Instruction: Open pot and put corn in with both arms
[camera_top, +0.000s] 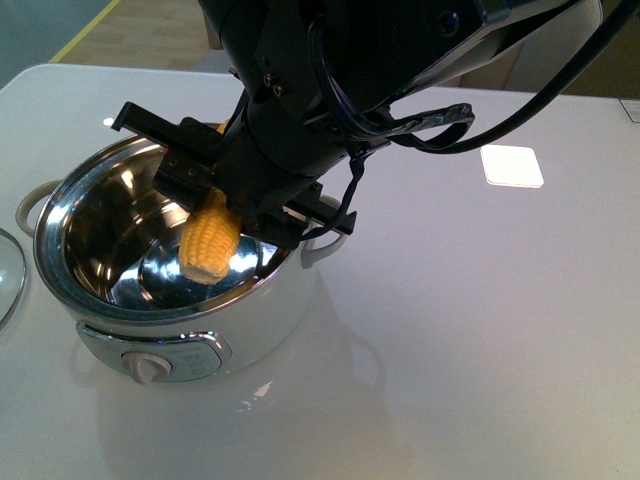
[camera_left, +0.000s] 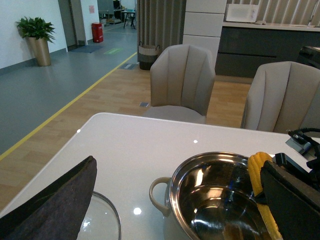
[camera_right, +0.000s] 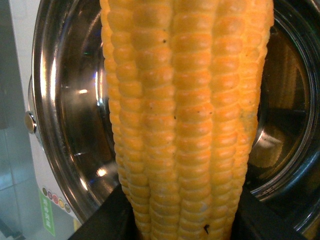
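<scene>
Yellow corn (camera_top: 208, 240) hangs over the open pot (camera_top: 160, 300). The right gripper (camera_top: 225, 200) is clamped on the corn's upper part. The corn points down into the pot, with its long way nearly upright and a bit tilted. Its low end is inside the pot's rim but looks to be above the shiny floor, not touching it. In the right wrist view the corn fills the middle, with the steel bowl behind it on both sides.

The lid (camera_top: 8, 275) is already off. It lies on the table (camera_top: 480, 350) just beside the pot, on the side away from the right arm. The left gripper (camera_left: 55, 205) is near the lid. Both dark fingers of it show, spread wide apart.

The corn is about as long as the pot is wide, so it may not lie flat at once. I think it will lean on the wall when let go. There is open room inside the pot all around the corn. The right arm is right over the rim on the far side of the pot, so it should lift straight up afterwards so it does not bump that edge or the pot's handle (camera_top: 325, 245).
</scene>
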